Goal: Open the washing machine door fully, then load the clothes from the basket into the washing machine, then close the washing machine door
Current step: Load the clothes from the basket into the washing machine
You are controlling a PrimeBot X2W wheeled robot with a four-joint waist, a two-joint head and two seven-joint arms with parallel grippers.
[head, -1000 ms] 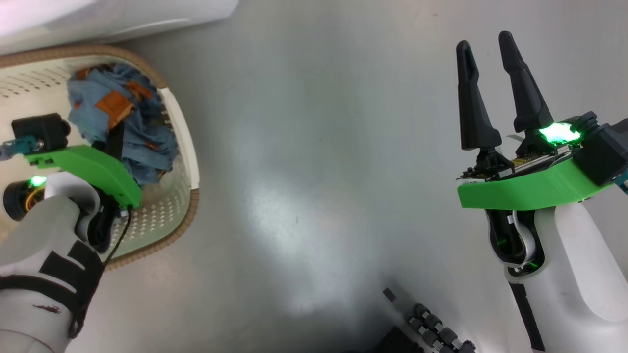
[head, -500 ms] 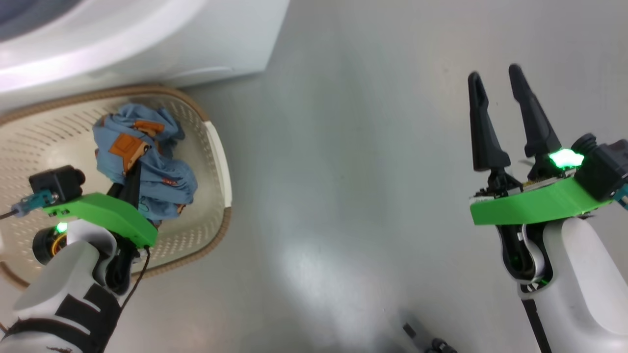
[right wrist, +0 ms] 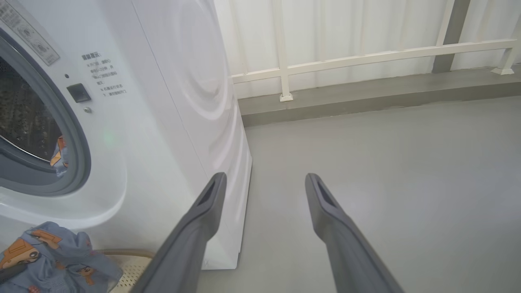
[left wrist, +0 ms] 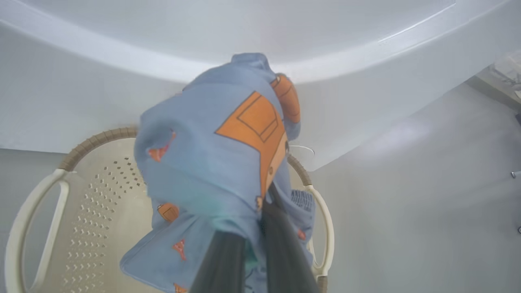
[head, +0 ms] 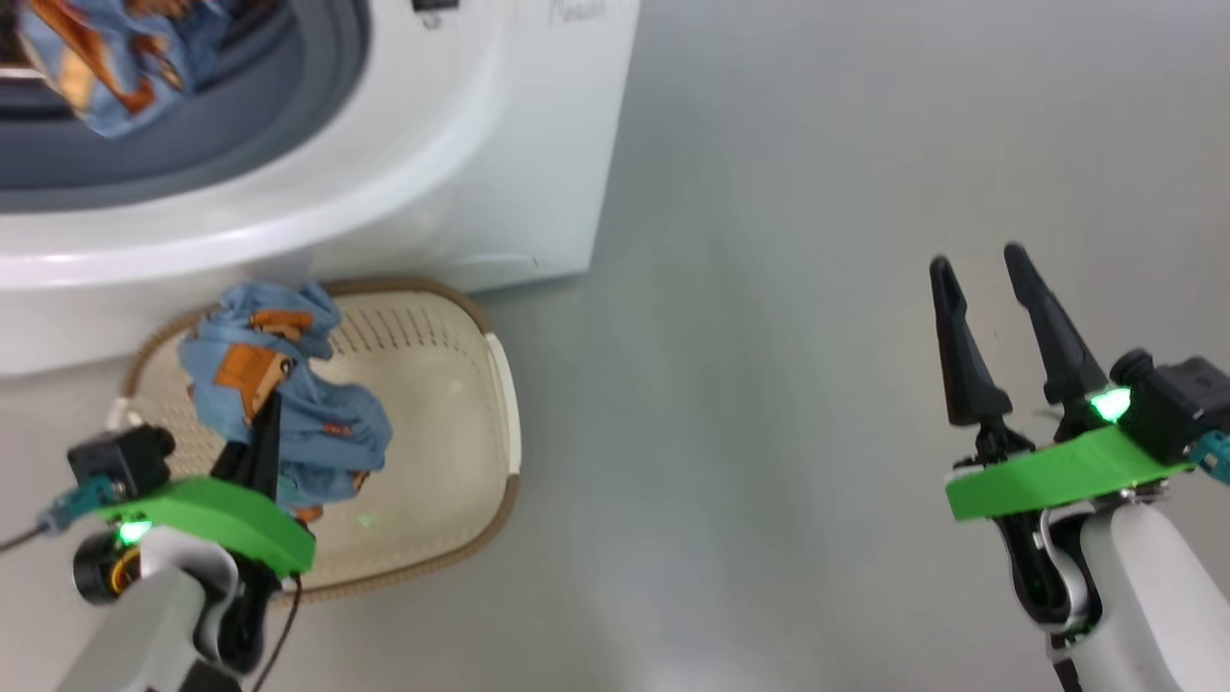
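Left hand (head: 267, 423) around clothes (head: 332, 432), lengthwise along its fingers (left wrist: 285, 252)

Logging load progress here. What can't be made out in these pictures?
Drum load: cut off by head view's top edge.
Basket floor beneath held garment: covered by it and the left claw, head view.
Washing machine label text: too small, right wrist view.

You see the clothes (head: 317, 423) in soft matt cloth, the basket (head: 442, 384) in perforated plastic, the washing machine (head: 500, 163) glossy white, the floor (head: 769, 336) smooth.
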